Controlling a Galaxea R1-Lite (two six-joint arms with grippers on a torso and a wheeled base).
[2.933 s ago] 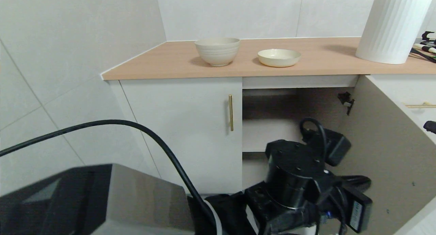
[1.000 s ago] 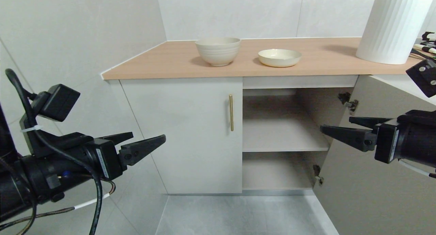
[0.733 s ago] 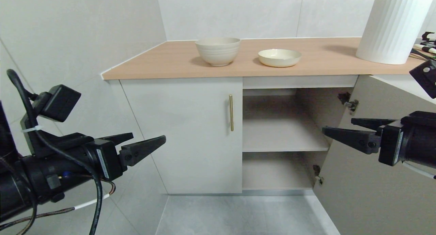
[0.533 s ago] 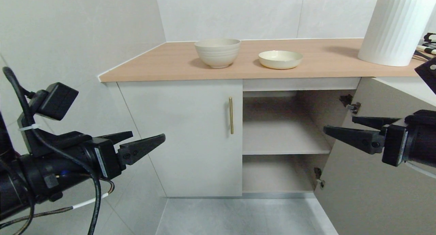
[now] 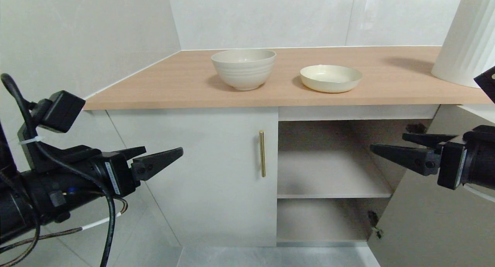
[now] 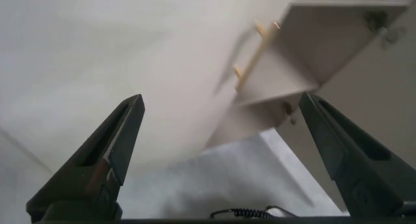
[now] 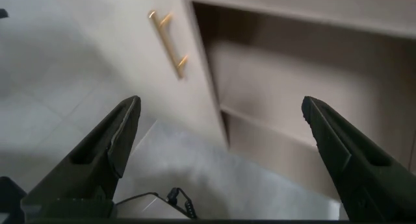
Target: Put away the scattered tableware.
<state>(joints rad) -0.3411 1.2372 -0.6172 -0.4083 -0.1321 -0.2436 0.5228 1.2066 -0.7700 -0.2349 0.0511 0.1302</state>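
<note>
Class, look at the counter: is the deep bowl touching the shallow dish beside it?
Apart. The head view shows a strip of bare countertop between the deep bowl and the shallow dish.

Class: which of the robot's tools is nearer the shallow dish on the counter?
Right. The right tool sits below the shallow dish, just to its right; the left tool is far off to its left.
</note>
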